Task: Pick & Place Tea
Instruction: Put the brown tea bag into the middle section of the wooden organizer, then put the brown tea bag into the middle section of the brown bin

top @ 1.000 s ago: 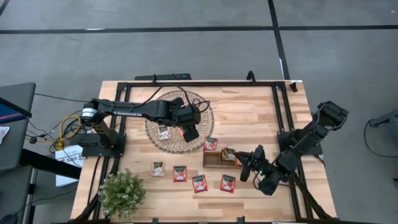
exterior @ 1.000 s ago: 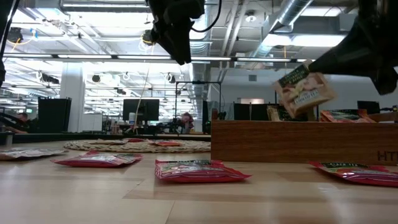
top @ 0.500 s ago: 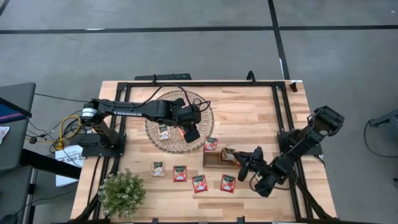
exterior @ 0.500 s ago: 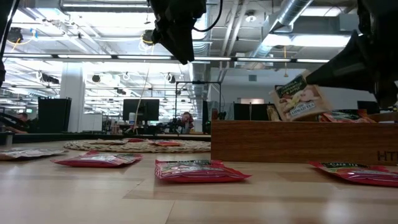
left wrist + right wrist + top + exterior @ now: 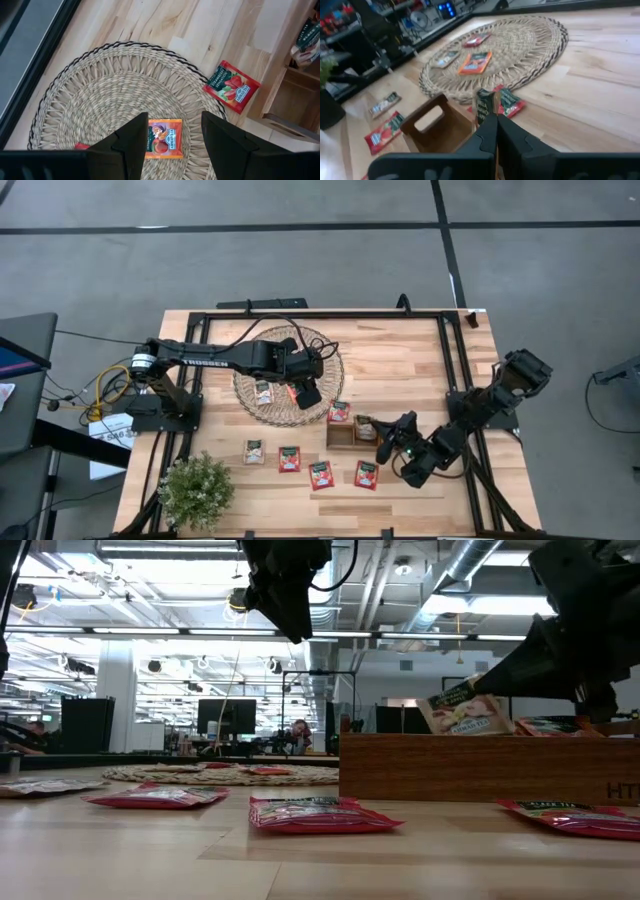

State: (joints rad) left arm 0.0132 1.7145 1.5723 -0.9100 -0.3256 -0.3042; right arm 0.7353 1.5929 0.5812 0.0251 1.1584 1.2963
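beige-white and held by its edge, one tea sachet (image 5: 466, 712) is pinched in the right gripper (image 5: 392, 438), whose fingers are clamped tight on it, tilted just over the wooden tray (image 5: 341, 442); the right wrist view shows the sachet (image 5: 484, 106) standing on edge between the fingertips, above an open compartment. this looks like the placing step: the sachet is over the tray but not yet let go. the next move likely calls for lowering it a little further into the compartment, then parting the fingers so it drops inside rather than catching on the wall.

the left gripper (image 5: 172, 134) hangs with its fingers spread partway above the wicker mat (image 5: 252, 403), right over an orange sachet (image 5: 162, 139) lying flat there, holding nothing; it seems set for the next pick.

other sachets lie flat on the table (image 5: 400, 360): a red one (image 5: 339, 411) just beside the mat's rim, and a row of four near the front edge (image 5: 289, 459).
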